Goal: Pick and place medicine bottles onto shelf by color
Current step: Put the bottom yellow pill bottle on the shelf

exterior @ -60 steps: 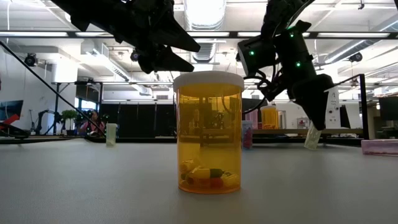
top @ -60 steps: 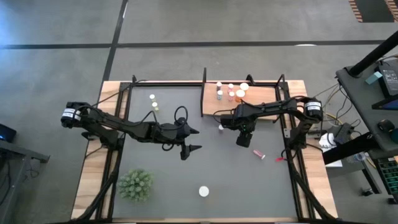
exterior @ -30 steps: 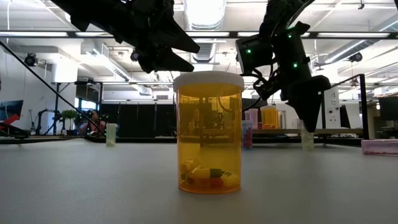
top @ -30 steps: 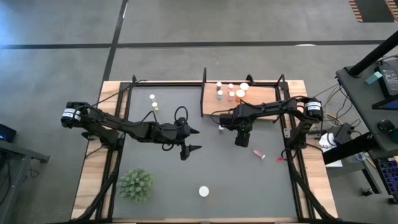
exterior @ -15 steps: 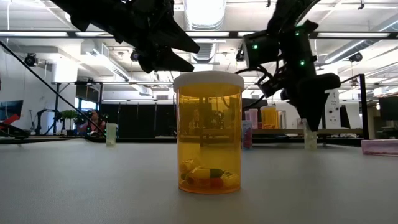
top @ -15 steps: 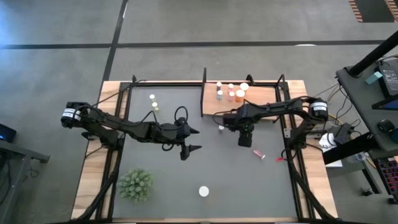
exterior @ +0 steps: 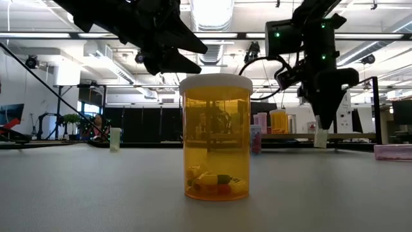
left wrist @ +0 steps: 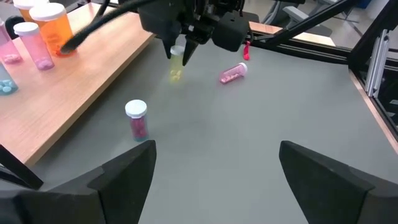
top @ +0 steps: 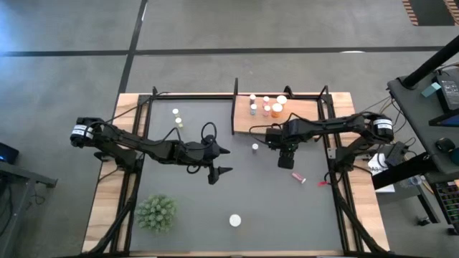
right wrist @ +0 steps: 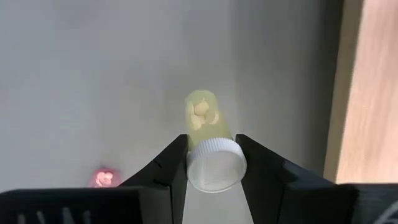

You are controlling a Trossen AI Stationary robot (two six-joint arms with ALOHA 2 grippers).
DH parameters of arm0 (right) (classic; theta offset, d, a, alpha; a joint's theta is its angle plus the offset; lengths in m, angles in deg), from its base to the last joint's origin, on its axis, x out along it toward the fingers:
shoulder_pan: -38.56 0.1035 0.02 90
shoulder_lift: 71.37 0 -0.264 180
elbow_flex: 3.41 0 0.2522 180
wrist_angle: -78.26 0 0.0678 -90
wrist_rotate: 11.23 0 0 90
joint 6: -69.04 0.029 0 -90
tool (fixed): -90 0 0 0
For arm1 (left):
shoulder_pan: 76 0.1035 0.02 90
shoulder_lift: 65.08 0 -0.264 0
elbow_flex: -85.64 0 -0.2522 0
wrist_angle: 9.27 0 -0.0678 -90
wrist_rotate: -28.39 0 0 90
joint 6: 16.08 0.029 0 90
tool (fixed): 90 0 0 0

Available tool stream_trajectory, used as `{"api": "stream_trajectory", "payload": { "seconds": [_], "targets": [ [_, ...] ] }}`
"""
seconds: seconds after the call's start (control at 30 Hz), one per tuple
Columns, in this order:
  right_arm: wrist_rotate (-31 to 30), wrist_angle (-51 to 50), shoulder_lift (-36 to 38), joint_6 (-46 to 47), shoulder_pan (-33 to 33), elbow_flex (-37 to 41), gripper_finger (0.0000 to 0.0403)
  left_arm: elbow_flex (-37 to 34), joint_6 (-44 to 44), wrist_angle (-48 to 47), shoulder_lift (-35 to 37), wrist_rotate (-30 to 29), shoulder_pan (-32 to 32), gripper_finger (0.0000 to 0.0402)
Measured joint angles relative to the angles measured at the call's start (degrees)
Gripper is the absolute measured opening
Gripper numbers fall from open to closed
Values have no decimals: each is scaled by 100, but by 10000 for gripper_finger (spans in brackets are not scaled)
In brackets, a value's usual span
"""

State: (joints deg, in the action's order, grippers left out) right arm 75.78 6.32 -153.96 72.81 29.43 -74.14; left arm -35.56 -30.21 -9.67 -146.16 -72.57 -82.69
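Right hand (top: 287,162): raised off the tabletop (top: 272,208), just in front of the shelf (top: 301,115); fingers (right wrist: 171,163) clenched on the white cap of a yellow-green bottle (right wrist: 208,143), which hangs below them with pale tablets visible inside; the same bottle shows in the left wrist view (left wrist: 176,65) and in the low view (exterior: 320,138), close above the tabletop; blue bottle, upright (top: 254,147): on the tabletop just beside the right hand, toward the left arm, near the shelf's front edge; pink bottle, lying on its side (top: 297,176): on the tabletop near the right hand, on its side away from the shelf; small red item (top: 322,183): a little beyond that bottle, near the frame post; shelf contents (top: 267,105): a cluster of white-capped bottles, orange and pink among them, behind the right hand; left hand (top: 219,163): raised near the middle of the tabletop, fingers (left wrist: 118,174) spread wide and empty, well apart from the right hand; large orange bottle (exterior: 215,136): upright, white cap, capsules at its bottom, seen from above as a white disc (top: 234,220), near the front edge, well apart from both hands; two small bottles (top: 177,118): behind the left hand, toward the far edge; spiky green plant (top: 156,213): at the front left corner.
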Motion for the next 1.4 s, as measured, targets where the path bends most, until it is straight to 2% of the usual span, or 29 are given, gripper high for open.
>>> {"api": "stream_trajectory", "payload": {
  "seconds": [0.17, 0.37, 0.73, 0.93, 1.13, 1.4],
  "targets": [
    [-66, -291, 177, -195, -144, -155, 115, 4, 0, -2, 0, -2, 39, 325],
    [-895, -1122, 195, -439, -512, -694, 116, 4, 0, 23, 0, -1, 97, 325],
    [-915, -1179, 145, -1173, -2031, -1032, 116, -5, 1, 114, -2, -4, 161, 325],
    [-916, -912, 143, -777, -2826, -1029, 116, -7, 2, 114, -2, -3, 215, 325],
    [-894, -695, 143, -224, -3308, -1029, 116, -7, 4, 112, -2, -4, 279, 325],
    [-861, -557, -195, -331, -3682, -1029, 116, -7, 4, 116, -2, -4, 310, 325]
  ]
}}
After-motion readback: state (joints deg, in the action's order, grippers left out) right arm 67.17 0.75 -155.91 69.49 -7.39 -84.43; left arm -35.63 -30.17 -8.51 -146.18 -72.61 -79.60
